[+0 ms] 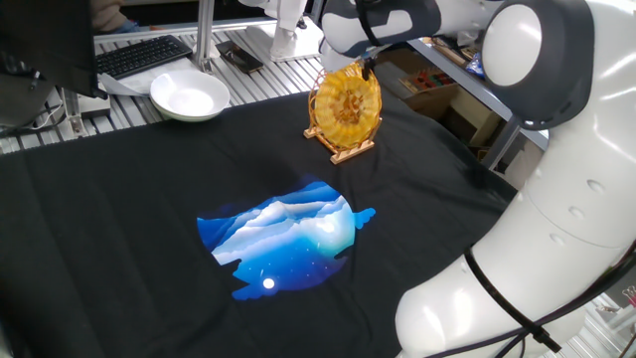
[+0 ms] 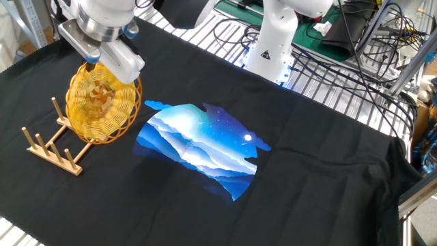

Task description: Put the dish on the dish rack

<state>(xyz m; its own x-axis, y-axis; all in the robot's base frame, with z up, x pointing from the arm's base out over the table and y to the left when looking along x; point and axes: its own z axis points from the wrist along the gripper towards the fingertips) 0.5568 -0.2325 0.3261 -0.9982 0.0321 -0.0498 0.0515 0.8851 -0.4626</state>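
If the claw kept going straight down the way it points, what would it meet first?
The wicker dish, standing on edge directly beneath the claw, which appears closed on its top rim; below that, the wooden dish rack.
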